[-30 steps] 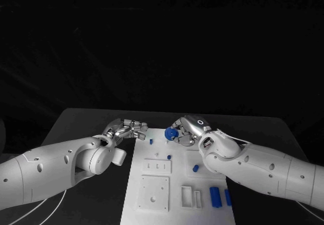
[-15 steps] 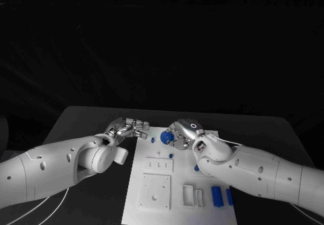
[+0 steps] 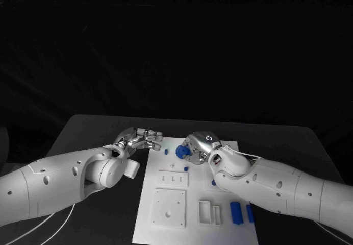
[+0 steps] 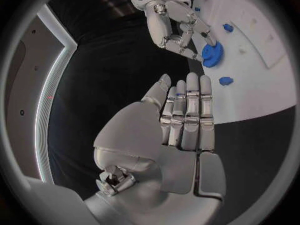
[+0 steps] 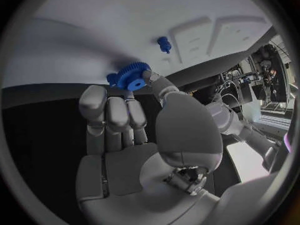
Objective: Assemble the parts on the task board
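Note:
The white task board [image 3: 171, 222] lies in the middle of the table. My right hand [image 3: 201, 144] hovers over its far end and pinches a blue gear [image 3: 184, 149] at its fingertips; the gear [image 5: 130, 78] hangs just above the board [image 5: 94, 20] beside a small blue peg [image 5: 164, 44]. My left hand [image 3: 140, 139] sits at the board's far left corner, fingers loosely bent and holding nothing. The left wrist view shows my left hand [image 4: 181, 130] facing the right hand [image 4: 175, 25] and the gear [image 4: 211, 54].
Small blue pegs stand on the board [image 3: 167, 152] [image 3: 185, 168] [image 3: 214, 182]. Two long blue parts [image 3: 235, 213] [image 3: 249, 213] lie at its near right. White raised blocks [image 3: 168, 208] and slotted blocks [image 3: 209, 213] occupy the near half. Black table [image 3: 96, 127] surrounds the board.
My right hand has carried the blue gear a little to the left and lower, toward the board's far left area. The left hand has stayed where it was.

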You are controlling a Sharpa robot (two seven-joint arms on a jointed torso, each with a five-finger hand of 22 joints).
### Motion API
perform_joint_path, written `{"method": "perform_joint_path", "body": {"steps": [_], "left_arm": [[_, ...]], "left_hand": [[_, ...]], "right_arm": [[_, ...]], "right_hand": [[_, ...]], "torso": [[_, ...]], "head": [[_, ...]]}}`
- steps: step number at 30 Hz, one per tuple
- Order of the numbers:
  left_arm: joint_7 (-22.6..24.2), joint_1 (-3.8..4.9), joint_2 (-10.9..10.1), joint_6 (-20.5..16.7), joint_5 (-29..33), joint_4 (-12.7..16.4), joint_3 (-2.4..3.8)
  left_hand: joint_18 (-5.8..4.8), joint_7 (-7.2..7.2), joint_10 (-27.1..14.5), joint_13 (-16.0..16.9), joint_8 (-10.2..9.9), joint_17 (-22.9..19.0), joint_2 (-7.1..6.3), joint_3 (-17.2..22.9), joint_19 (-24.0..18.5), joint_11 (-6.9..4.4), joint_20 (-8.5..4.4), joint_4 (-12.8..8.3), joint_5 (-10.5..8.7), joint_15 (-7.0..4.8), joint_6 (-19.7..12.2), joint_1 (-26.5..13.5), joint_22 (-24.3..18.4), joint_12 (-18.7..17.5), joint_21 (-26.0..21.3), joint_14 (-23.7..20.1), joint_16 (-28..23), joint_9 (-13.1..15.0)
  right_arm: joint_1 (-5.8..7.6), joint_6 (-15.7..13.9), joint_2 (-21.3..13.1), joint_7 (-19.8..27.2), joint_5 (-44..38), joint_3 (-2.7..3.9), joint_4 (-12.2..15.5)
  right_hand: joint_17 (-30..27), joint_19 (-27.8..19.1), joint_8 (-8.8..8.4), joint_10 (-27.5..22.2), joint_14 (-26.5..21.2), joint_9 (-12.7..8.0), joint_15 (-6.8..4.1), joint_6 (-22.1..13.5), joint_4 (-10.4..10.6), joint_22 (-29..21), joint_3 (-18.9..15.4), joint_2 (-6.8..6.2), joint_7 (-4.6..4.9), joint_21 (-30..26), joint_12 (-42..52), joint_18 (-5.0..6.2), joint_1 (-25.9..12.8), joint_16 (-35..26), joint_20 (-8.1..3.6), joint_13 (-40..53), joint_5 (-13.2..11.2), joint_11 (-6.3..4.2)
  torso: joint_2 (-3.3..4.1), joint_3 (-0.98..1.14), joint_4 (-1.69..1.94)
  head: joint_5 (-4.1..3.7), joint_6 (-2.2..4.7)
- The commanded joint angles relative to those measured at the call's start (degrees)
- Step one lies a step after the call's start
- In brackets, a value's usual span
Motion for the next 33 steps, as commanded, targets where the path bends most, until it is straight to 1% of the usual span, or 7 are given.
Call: {"method": "perform_joint_path", "body": {"steps": [1,9,12,15,23,28,33], "left_arm": [[0.39,0.07,0.05,0.38,-0.19,0.20,0.05],[0.37,0.07,0.15,0.45,-0.20,0.15,0.05],[0.36,0.07,0.15,0.45,-0.20,0.10,0.05],[0.35,0.07,0.16,0.46,-0.20,0.06,0.05],[0.34,0.07,0.21,0.48,-0.20,0.05,0.05],[0.35,0.07,0.18,0.50,-0.19,0.06,0.05],[0.34,0.07,0.16,0.54,-0.19,0.04,0.05]], "left_hand": [[0.46,0.17,-0.28,0.00,-0.16,-0.09,-0.01,0.01,0.37,0.02,0.15,-0.21,-0.11,0.01,-0.38,-0.31,0.09,-0.28,-0.21,-0.26,0.35,0.08],[0.46,0.17,-0.28,0.00,-0.16,-0.09,-0.01,0.01,0.37,0.02,0.15,-0.21,-0.11,0.01,-0.38,-0.31,0.09,-0.28,-0.21,-0.26,0.35,0.08],[0.46,0.17,-0.28,0.00,-0.16,-0.09,-0.01,0.01,0.37,0.02,0.15,-0.21,-0.11,0.01,-0.38,-0.31,0.09,-0.28,-0.21,-0.26,0.35,0.08],[0.46,0.17,-0.28,0.00,-0.16,-0.09,-0.01,0.01,0.37,0.02,0.15,-0.21,-0.11,0.01,-0.38,-0.31,0.09,-0.28,-0.21,-0.26,0.35,0.08],[0.46,0.17,-0.28,0.00,-0.16,-0.09,-0.01,0.01,0.37,0.02,0.15,-0.21,-0.11,0.01,-0.38,-0.31,0.09,-0.28,-0.21,-0.26,0.35,0.08],[0.44,0.15,-0.38,0.00,-0.17,-0.12,0.16,-0.03,0.43,0.04,0.20,0.14,-0.01,0.04,-0.47,-0.71,0.61,-0.30,-0.64,-0.27,0.33,0.07],[0.43,0.15,-0.40,0.00,-0.14,-0.13,0.08,0.11,0.88,0.05,0.19,0.43,0.04,0.04,-0.54,-0.76,0.17,-0.31,-1.29,-0.27,0.31,0.09]], "right_arm": [[-0.04,1.83,0.24,-1.15,-1.67,-0.06,-0.29],[-0.13,2.38,0.70,-1.44,-1.79,-0.45,-0.90],[-0.16,2.07,0.90,-1.33,-1.37,-0.52,-1.21],[-0.17,1.73,1.09,-1.06,-0.86,-0.57,-1.39],[-0.19,1.88,1.40,-0.44,0.40,-0.64,-1.53],[-0.19,2.54,1.26,-0.14,1.35,-0.66,-1.49],[-0.19,3.42,1.03,0.14,2.44,-0.66,-1.39]], "right_hand": [[-0.08,1.61,0.25,-0.19,-0.15,0.07,-0.21,1.84,0.07,5.96,0.18,0.15,-0.98,-0.31,-0.17,-0.98,0.44,-0.13,-0.44,-0.06,-0.31,-0.17],[-0.58,1.51,0.23,-0.60,-0.26,0.03,-0.15,1.03,0.09,5.79,0.28,-0.01,-0.76,-1.16,-0.98,-0.94,0.31,-0.72,-0.38,-0.63,-1.15,0.00],[-0.89,1.45,0.24,-0.84,-0.32,-0.08,-0.04,-0.93,0.16,5.66,0.26,-0.30,-0.23,-1.80,-1.59,-0.84,0.20,-1.14,-0.30,-1.13,-1.86,0.35],[-1.07,1.50,0.27,-1.02,-0.30,-0.23,0.33,-6.24,0.28,5.59,-0.66,-0.83,0.78,-2.30,-2.05,-0.61,0.38,-1.39,0.05,-1.68,-3.97,0.98],[-1.08,1.75,-0.03,-1.21,-0.27,-0.51,0.02,-15.44,0.95,5.68,-3.82,-0.70,0.21,-2.80,-2.21,-0.69,1.70,-1.58,-0.12,-2.37,-4.39,0.38],[-1.06,1.80,-0.08,-1.22,-0.26,-0.56,-0.07,-16.87,1.21,5.69,-4.57,-0.64,0.14,-2.86,-2.18,-0.78,1.47,-1.61,-0.22,-2.42,-3.22,0.25],[-0.89,1.86,0.04,-1.18,-0.23,-0.44,-0.10,-13.74,1.33,5.72,-4.09,-0.15,0.05,-2.81,-1.97,-0.85,1.19,-1.48,-0.28,-2.30,-2.77,0.23]], "torso": [[-0.01,0.08,-0.14],[0.00,0.06,0.06],[-0.03,0.02,0.04],[-0.05,-0.02,0.02],[-0.05,-0.04,0.00],[-0.05,-0.07,0.02],[-0.06,-0.01,-0.01]], "head": [[0.05,0.05],[-0.08,-0.03],[-0.06,-0.04],[0.01,-0.07],[-0.04,-0.13],[0.05,-0.25],[0.13,-0.29]]}}
